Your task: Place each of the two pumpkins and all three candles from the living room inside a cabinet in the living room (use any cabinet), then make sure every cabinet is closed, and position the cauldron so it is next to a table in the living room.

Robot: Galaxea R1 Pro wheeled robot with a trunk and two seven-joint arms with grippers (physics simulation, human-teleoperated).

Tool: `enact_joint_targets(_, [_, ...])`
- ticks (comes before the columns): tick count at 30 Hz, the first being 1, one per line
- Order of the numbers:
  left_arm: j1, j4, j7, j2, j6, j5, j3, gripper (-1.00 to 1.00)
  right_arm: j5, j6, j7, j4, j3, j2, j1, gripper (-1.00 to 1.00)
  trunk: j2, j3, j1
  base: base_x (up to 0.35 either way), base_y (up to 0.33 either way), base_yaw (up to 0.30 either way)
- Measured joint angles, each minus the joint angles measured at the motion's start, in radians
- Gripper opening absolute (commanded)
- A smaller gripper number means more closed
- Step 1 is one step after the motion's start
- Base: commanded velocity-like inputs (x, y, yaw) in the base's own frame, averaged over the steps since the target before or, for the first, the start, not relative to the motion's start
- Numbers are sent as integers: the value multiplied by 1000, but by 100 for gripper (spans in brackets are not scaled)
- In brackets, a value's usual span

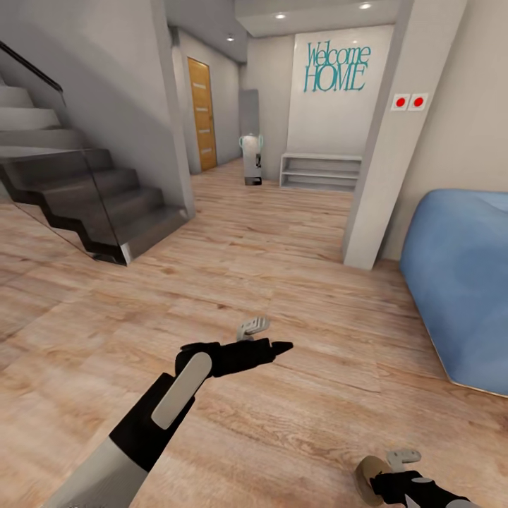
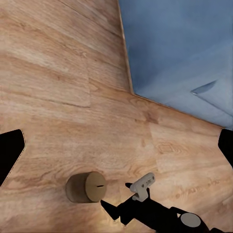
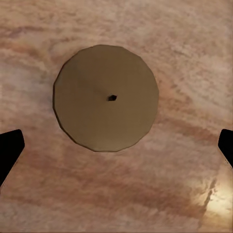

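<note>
1 candle (image 3: pixel 106 97) upright, right tool (image 3: pixel 116 145) above

One candle (image 1: pixel 368 477) is lying at the lower right of the head frame. Two red buttons (image 1: pixel 409 102) are showing upper right. Two arms are reaching in from below.

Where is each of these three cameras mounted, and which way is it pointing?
Head: high on the robot, facing forward and down over the floor toward the stairs; both arms show.
Left wrist: by the left hand, looking across the floor at a candle and the right hand.
Right wrist: above the same candle, looking straight down; dark fingertips at the edges.
All share the candle.
</note>
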Motion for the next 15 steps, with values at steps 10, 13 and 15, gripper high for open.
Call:
enact_joint_targets(10, [0,21,0,-1,-2,-3,0,100,1,0,0,-2,0,0,-1,100,0,0,0,78,0,0])
enact_joint_targets(13, [0,21,0,-1,-2,-3,0,100,1,0,0,-4,0,-1,-2,100,0,0,0,4,0,0])
enact_joint_targets(15, [0,21,0,-1,-3,-3,0,100,1,0,0,-5,0,0,-2,100,0,0,0,2,0,0])
